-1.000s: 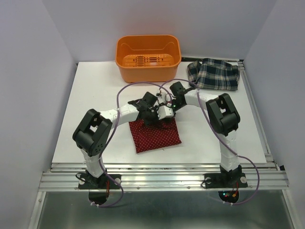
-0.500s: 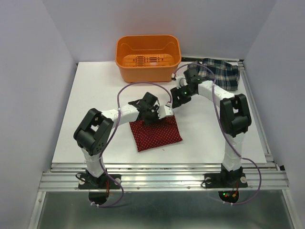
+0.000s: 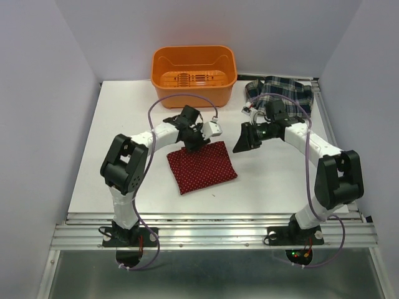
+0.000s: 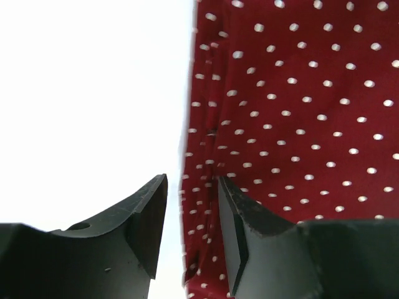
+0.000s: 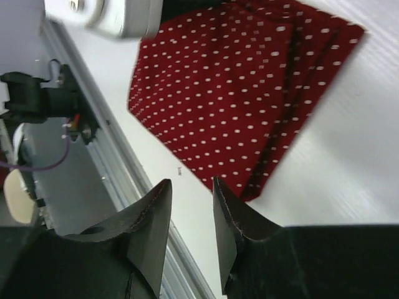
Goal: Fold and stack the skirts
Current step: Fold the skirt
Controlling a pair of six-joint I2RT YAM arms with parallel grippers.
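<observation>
Your left claw (image 3: 192, 142) hangs over the far edge of the red skirt (image 3: 202, 166). The skirt lies folded into a rough square near the middle of the table (image 3: 124, 124), turned slightly askew to the table's sides. From the left wrist, the left claw (image 4: 192, 218) is only narrowly parted. Its two dark fingers (image 4: 144, 215) stand either side of the layered edge where the red skirt (image 4: 299, 112) meets the white table (image 4: 81, 93). Nothing is clamped between them, and whether the tips touch the cloth cannot be told.

Your right claw (image 3: 240, 144) sits just right of the skirt's far right corner, clear of the cloth, with its tips angled down and toward the left arm. From the right wrist, the right claw (image 5: 190, 199) shows a similarly narrow gap with nothing in it and bare table (image 5: 349, 124) under the tips. The red skirt (image 5: 237, 93) spreads beyond them, its stacked folds showing along one side. The left arm's white camera housing (image 5: 118, 15) juts in at the top of that view, and the table's metal rail (image 5: 115, 171) runs down the left.

The plaid skirt (image 3: 280, 96) lies crumpled and unfolded at the table's far right corner, well apart from the red one, with the right arm reaching across in front of it. The orange bin (image 3: 193, 90) stands at the far edge, left of the plaid skirt and beyond the left claw.
</observation>
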